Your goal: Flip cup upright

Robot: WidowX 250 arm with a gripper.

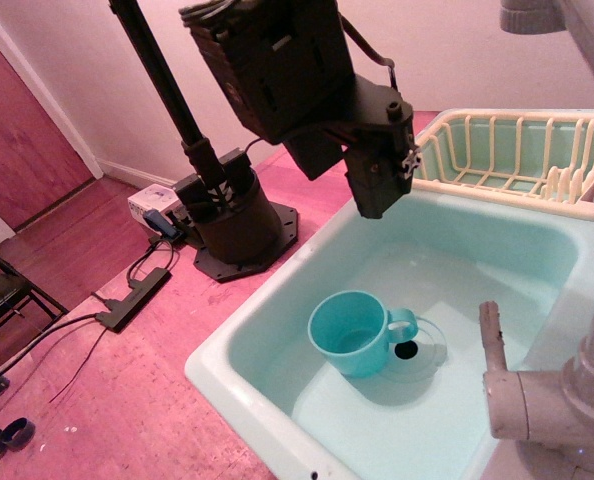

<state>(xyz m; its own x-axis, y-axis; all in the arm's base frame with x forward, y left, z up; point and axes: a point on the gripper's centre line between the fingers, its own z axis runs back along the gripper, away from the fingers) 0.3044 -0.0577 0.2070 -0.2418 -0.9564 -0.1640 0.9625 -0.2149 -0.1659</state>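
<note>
Cup [349, 332] upright in sink [277, 330], claw [375, 200] above, empty, opening seemingly indiscernible

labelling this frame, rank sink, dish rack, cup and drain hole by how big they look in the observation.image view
1. sink, largest
2. dish rack, partly cut off and farther back, so its real size is unsure
3. cup
4. drain hole, smallest

A pale wall [457, 50] is running across the twelve o'clock side, meeting a white baseboard [127, 172]. At nine o'clock a reddish wooden door [22, 130] is standing shut. Reddish wood flooring [67, 250] is stretching below it, with a power strip [134, 297] and cables [37, 340] lying toward seven o'clock. Pinkish light is tinting everything.
</note>
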